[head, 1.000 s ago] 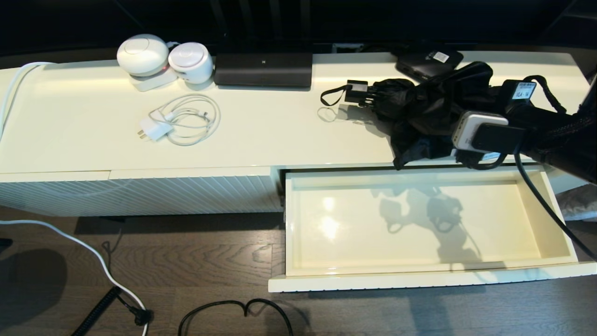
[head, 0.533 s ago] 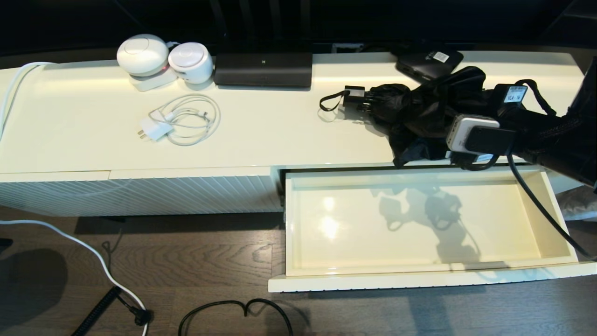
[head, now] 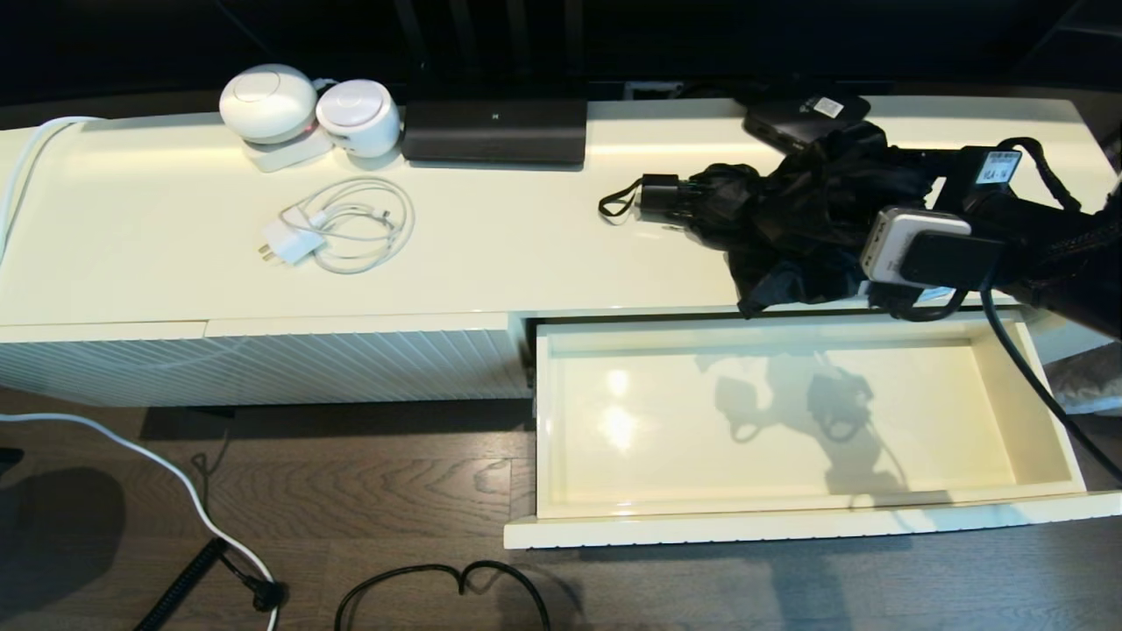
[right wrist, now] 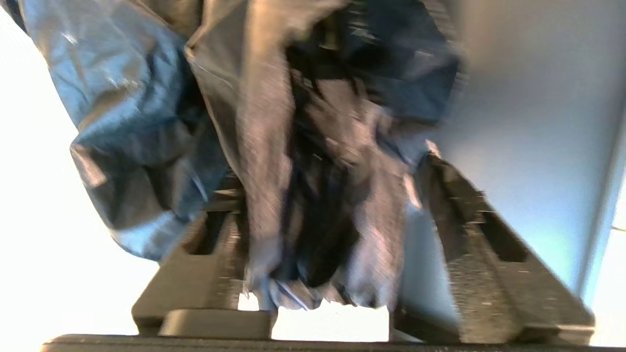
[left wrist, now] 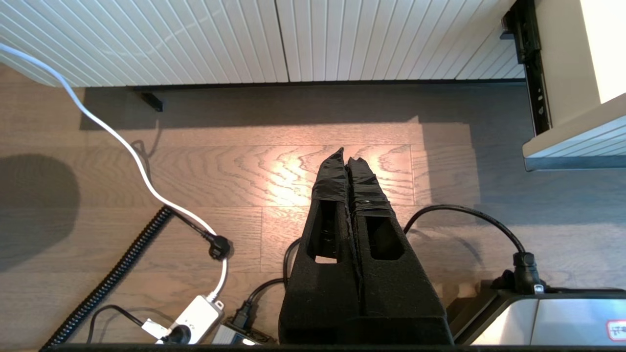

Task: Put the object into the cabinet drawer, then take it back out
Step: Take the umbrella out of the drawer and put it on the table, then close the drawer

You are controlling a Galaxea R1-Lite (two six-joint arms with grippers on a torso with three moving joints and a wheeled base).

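The black folding umbrella lies rumpled on the cabinet top at the right, behind the drawer. Its short handle and strap loop point left. My right arm reaches in from the right. In the right wrist view my right gripper is open, its fingers spread wide with umbrella fabric bunched between them and a gap beside one finger. The cabinet drawer is pulled out with nothing in it. My left gripper is shut, parked low over the wooden floor.
A small flat black box with a white label sits just behind the umbrella. Further left on the top are a black bar-shaped device, two white round devices and a white charger with cable. Cables cross the floor.
The umbrella has come down from slightly raised to rest on the cabinet top, its handle ending a little further left. My right wrist has since risen slightly.
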